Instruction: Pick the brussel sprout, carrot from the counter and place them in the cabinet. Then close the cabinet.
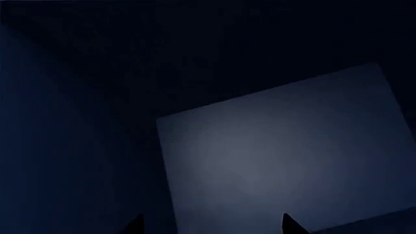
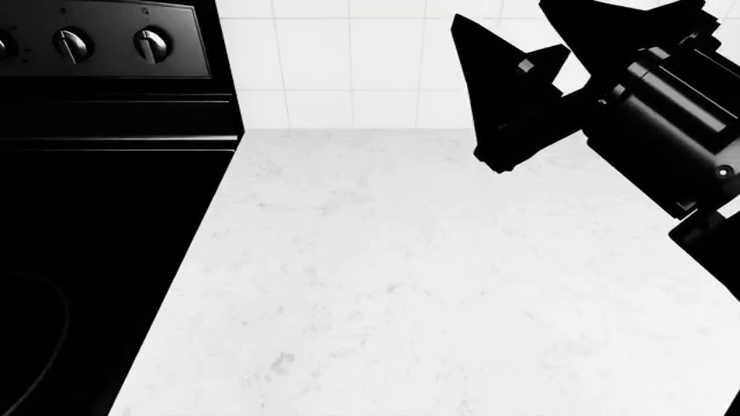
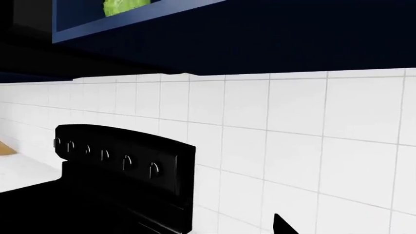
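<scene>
The brussel sprout (image 3: 123,6) shows as a pale green leafy ball on the shelf of the navy cabinet (image 3: 293,34), high above the stove. The carrot is out of view. The white counter (image 2: 439,277) is bare where it shows. My right gripper (image 2: 521,26) is raised over the counter's back right, pointing at the tiled wall, with its jaws apart and nothing between them. One fingertip (image 3: 283,226) shows in the right wrist view. My left gripper (image 1: 213,225) is open and empty, in a dark blue space facing a paler flat panel (image 1: 279,156). It does not show in the head view.
A black stove (image 2: 104,243) with a knobbed back panel (image 3: 123,161) borders the counter on the left. A white tiled backsplash (image 2: 347,69) runs behind the counter, below the cabinet.
</scene>
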Motion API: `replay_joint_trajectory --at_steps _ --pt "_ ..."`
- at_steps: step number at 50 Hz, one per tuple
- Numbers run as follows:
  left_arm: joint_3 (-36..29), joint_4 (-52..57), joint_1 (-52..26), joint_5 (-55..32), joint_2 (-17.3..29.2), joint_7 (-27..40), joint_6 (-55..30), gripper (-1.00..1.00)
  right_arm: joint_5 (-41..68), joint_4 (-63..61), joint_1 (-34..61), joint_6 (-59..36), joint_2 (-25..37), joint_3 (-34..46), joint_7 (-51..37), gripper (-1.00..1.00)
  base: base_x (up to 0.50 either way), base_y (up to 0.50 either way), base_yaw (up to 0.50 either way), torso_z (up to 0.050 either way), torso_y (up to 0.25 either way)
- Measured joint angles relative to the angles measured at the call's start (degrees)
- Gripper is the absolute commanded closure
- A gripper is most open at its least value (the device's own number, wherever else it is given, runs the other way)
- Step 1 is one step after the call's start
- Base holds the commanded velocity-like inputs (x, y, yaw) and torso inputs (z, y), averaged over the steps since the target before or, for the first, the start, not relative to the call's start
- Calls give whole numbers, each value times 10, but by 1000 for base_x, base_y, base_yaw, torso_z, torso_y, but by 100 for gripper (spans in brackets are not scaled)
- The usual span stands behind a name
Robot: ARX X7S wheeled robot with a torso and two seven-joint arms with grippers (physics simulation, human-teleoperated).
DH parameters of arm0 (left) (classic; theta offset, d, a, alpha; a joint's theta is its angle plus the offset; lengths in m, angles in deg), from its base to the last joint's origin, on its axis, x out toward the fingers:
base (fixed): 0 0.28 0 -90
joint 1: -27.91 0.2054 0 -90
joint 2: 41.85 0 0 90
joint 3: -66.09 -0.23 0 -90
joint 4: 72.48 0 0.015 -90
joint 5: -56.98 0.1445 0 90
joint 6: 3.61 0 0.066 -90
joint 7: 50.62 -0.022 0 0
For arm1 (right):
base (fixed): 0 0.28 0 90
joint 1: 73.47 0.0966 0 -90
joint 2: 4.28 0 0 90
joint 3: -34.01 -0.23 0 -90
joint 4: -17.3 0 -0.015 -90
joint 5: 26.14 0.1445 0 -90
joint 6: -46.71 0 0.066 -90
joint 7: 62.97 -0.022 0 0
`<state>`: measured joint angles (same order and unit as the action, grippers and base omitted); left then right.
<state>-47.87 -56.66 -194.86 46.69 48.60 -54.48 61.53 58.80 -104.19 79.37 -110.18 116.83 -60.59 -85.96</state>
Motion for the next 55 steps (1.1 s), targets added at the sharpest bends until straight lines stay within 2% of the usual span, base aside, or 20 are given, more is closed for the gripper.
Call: replay_joint_trajectory --at_steps 14,29,55 --pt "-2 -6 -7 -15 -3 -10 -3 -100 0 -2 -5 6 2 3 1 -100 0 0 0 0 0" --pt "-20 2 -14 -56 -2 -27 50 -100 -5 -1 -8 14 3 5 3 -100 0 0 0 0 0" --pt "-8 338 90 -110 69 37 29 -100 -8 0 -6 24 6 10 3 -100 0 0 0 0 0"
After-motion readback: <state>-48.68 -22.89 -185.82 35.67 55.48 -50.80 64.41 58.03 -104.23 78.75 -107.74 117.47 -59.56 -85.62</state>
